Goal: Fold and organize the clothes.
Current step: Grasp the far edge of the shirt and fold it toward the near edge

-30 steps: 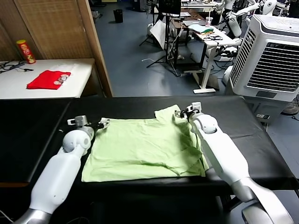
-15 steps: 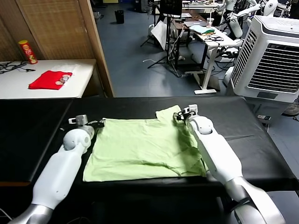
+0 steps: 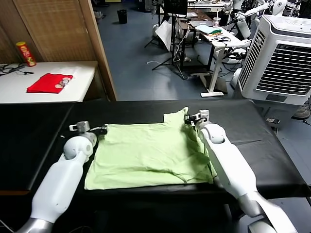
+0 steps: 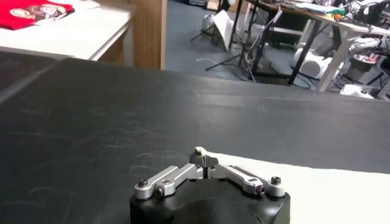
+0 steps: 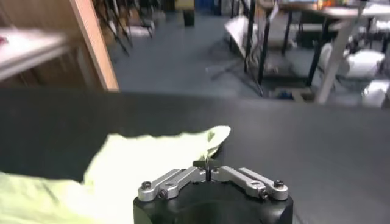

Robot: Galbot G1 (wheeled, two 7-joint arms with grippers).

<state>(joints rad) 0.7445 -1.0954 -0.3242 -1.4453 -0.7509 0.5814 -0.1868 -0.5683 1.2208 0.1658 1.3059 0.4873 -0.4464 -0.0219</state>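
While the pale green T-shirt (image 3: 150,155) lies spread on the black bench (image 3: 39,136), both arms reach to its far edge. Left gripper (image 3: 103,129): pressed together on the shirt's far left corner, a sliver of pale cloth showing at the closed tips in the left wrist view (image 4: 200,153). Right gripper (image 3: 190,119): likewise closed, pinching the far right corner, where a flap of fabric (image 5: 158,155) stands raised beyond the tips. Both corners sit directly at the fingertips, so neither arm is nearer than the other; each holds its own side. The shirt's long axis runs left to right between the two grippers, and its body extends from them toward the robot, its near hem at the bench's front edge. Judged from this hold, the coming move depends on both held corners travelling together across the cloth. A red cloth (image 3: 48,82) rests on a separate white table, well apart.
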